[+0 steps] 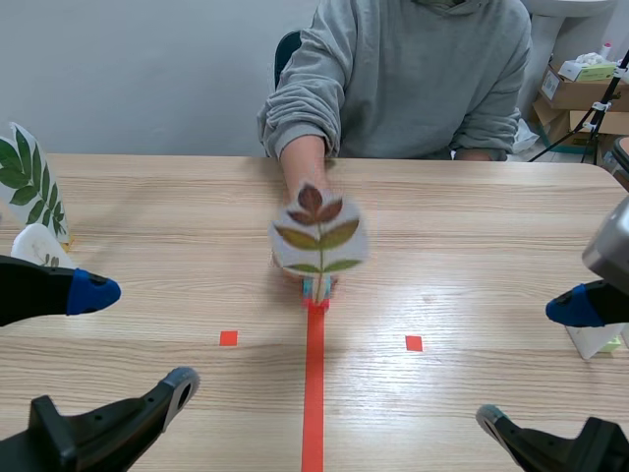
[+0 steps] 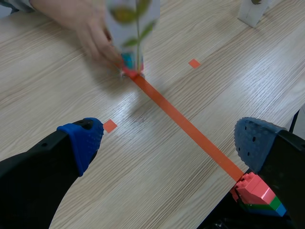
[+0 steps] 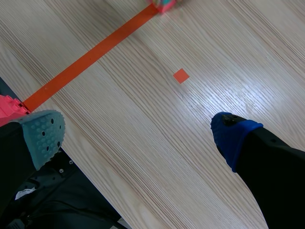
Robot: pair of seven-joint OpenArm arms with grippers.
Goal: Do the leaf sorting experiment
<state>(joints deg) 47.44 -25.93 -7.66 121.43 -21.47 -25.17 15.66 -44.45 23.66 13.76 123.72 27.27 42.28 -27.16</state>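
A robotics lab, and the test table is laid out for a trial!

Here's the pale wood-grain table (image 1: pixel 472 226), marked with an orange-red tape line (image 1: pixel 314 393) down the middle and a small tape square (image 1: pixel 228 338) either side. That's a measured test layout, not a home. The left gripper (image 1: pixel 140 337) and right gripper (image 1: pixel 528 366) come in low on either side. Across the table a person (image 1: pixel 413 79) in a grey hoodie sits on a dark chair (image 1: pixel 286 49) against a bare pale wall (image 1: pixel 138 69). Off in the far right corner are stacked cardboard boxes (image 1: pixel 575 93) and the black legs of a stand (image 1: pixel 588 116), the usual storage clutter. A printed leaf card (image 1: pixel 29 182) stands at the table's left edge like a prepared sample.
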